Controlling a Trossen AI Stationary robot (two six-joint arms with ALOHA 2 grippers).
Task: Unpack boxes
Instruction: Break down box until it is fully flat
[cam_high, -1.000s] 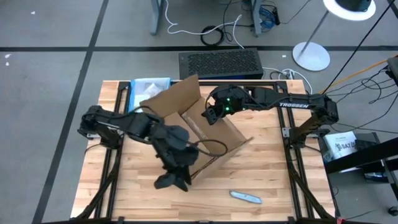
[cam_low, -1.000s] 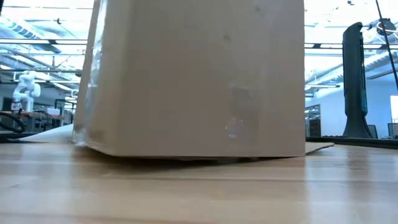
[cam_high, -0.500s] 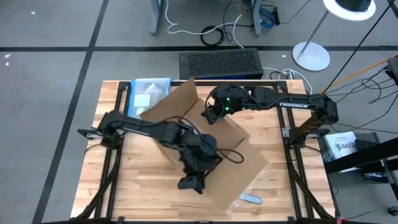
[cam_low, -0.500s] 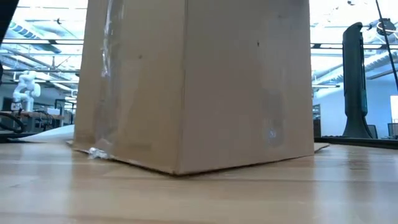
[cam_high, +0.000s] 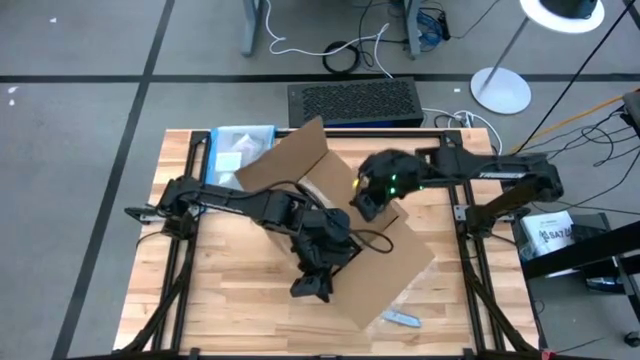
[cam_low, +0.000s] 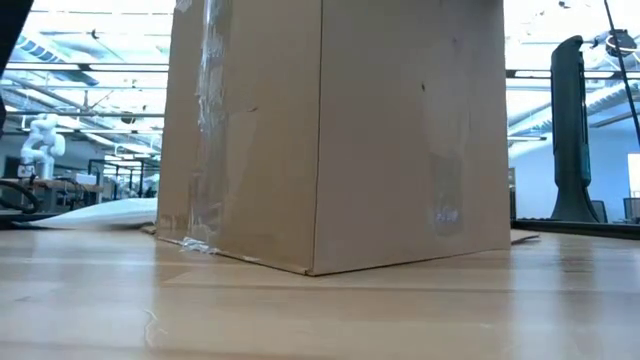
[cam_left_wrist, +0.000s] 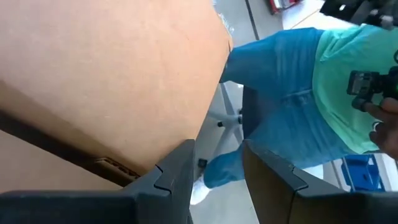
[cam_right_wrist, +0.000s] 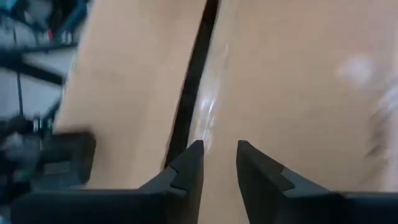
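The brown cardboard box (cam_high: 385, 265) stands in the middle of the table with its flaps open, one flap (cam_high: 285, 160) sticking out toward the far left. In the low view the box (cam_low: 400, 130) fills the picture, with a taped corner facing me. My left gripper (cam_left_wrist: 217, 171) is open at the box's near side, with cardboard beside one finger and nothing between the two. My right gripper (cam_right_wrist: 219, 165) hovers above the box's far right part (cam_high: 370, 200), its fingers a little apart over a taped seam. My left gripper has the outer side of one finger (cam_left_wrist: 180, 165) next to a cardboard edge (cam_left_wrist: 199, 124) of the box. Whether it touches the edge, I cannot tell. My right gripper's fingers point slanting down at the taped cardboard (cam_right_wrist: 211, 106). Blur hides whether they touch it.
A clear pouch with a blue edge (cam_high: 240, 145) lies at the table's far left. A small grey tool (cam_high: 403, 319) lies near the front right, by the box's flap. A black grille-topped unit (cam_high: 352, 100) stands beyond the far edge. A person (cam_left_wrist: 298, 106) stands off the table's near side.
My left gripper has gone toward the table's right edge. The box has turned about on the table, and a corner now faces the low camera. Its near flap has swung out toward the near right. My right gripper has moved toward the right and near edges.
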